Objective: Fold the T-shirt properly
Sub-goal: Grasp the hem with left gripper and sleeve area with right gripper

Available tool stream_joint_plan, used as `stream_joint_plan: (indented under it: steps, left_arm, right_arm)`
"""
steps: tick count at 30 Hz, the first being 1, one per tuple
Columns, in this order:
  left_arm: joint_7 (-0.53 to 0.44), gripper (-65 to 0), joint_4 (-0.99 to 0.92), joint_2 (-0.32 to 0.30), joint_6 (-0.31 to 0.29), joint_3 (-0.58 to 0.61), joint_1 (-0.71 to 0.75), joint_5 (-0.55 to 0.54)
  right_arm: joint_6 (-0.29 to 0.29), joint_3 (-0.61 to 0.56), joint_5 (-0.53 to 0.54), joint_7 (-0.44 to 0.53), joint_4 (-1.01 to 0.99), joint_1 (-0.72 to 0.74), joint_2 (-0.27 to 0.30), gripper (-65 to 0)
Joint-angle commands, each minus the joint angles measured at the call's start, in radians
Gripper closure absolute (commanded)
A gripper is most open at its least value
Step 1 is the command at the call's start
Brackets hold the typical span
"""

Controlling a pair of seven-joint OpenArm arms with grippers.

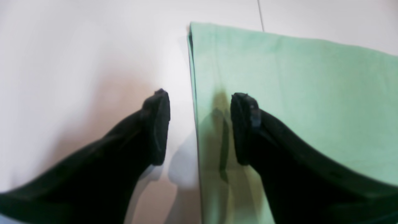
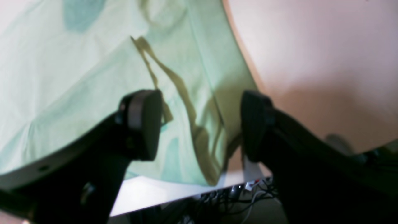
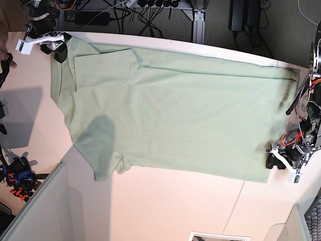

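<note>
The pale mint-green T-shirt (image 3: 175, 115) lies flat across the white table (image 3: 165, 206). Its upper sleeve is folded in over the body and its lower sleeve (image 3: 108, 168) sticks out. My left gripper (image 1: 200, 127) is open and straddles the shirt's (image 1: 295, 93) straight edge, one finger over the table and one over the cloth. In the base view it (image 3: 273, 161) is at the lower right hem corner. My right gripper (image 2: 200, 124) is open over the shirt (image 2: 77, 77) near its edge. In the base view it (image 3: 56, 47) is at the upper left corner.
Cables and a power strip (image 3: 145, 7) hang beyond the table's far edge and also show in the right wrist view (image 2: 236, 193). A grey panel (image 3: 35, 216) stands at the lower left. A seam (image 3: 233, 206) crosses the tabletop.
</note>
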Motion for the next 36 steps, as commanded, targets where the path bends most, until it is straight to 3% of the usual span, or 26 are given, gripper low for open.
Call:
stream_joint_plan:
  steps: [1,7,10,13,15,18,20,21,30,36]
  left_arm:
    - [0.016,-35.0,0.008,-0.002,0.000,-0.002,-0.024,-0.002]
    - [0.034,-35.0,0.008,0.034,-0.004,-0.002,-0.022,-0.002]
    - [0.035,-35.0,0.008,0.047,-0.081,-0.002,-0.020,-0.001]
    - [0.031,-34.4,0.008,0.053,-0.090,-0.002,-0.019,-0.002]
    - [0.022,-28.0,0.008,0.053,-0.090,-0.002,-0.019,-0.002]
    - [-0.037,-12.6,0.008,0.053,-0.106,-0.002,-0.016,-0.004]
    - [-0.097,-2.2,0.008,0.053,-0.185,-0.002,-0.014,-0.011]
    - [-0.118,0.0,0.008,0.053,-0.217,-0.002,-0.013,-0.009]
    - [-0.119,0.0,0.008,0.051,-0.225,-0.002,-0.014,-0.003]
    - [-0.119,0.0,0.009,0.051,-0.231,-0.002,-0.014,-0.003]
  right_arm:
    - [0.008,0.009,0.013,0.019,0.018,-0.001,0.017,-39.6]
    - [0.008,0.009,0.020,0.018,0.018,-0.001,0.016,-39.6]
    - [0.008,0.009,0.024,0.018,0.018,0.000,0.016,-39.6]
    - [0.008,0.009,0.023,0.018,0.018,-0.001,0.017,-39.6]
    - [0.008,0.009,0.024,0.019,0.018,0.000,0.017,-39.6]
    - [0.008,0.009,0.033,0.019,0.018,0.000,0.017,-39.6]
    - [0.008,0.009,0.040,0.019,0.018,0.000,0.017,-39.6]
    - [0.008,0.009,0.040,0.019,0.018,0.000,0.017,-39.6]
    - [0.008,0.033,0.035,0.019,0.082,0.048,0.021,-39.6]
    - [0.007,0.031,-0.034,0.049,0.082,0.181,0.082,-39.7]
